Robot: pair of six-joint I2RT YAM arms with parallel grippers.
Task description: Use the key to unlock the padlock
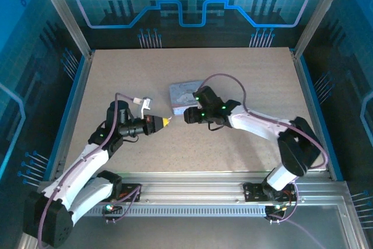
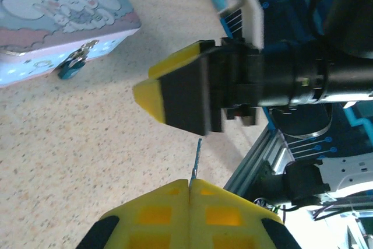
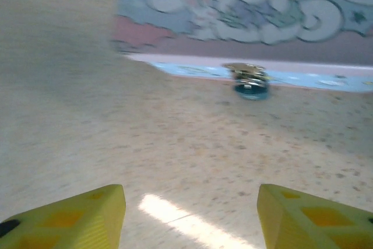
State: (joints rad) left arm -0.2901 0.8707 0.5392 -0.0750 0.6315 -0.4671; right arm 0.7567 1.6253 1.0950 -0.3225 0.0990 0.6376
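While the left jaws are closed on the key (image 2: pixel 196 158), its thin blade projecting past their tips, the right jaws stand wide apart over the worktop (image 3: pixel 116 144), facing the padlock (image 3: pixel 250 83) hanging at the front edge of the tin (image 3: pixel 245 4).

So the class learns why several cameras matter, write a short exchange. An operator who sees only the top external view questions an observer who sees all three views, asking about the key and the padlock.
Operator: From above I can't tell whether the left gripper has the key. Does it?
Observer: Yes. In the left wrist view it is shut on the key, whose thin blade sticks out past the fingertips.
Operator: And the padlock? I can make out the tin, but not the lock.
Observer: In the right wrist view the padlock hangs at the tin's front wall, just below the lid's edge and close to the tabletop.
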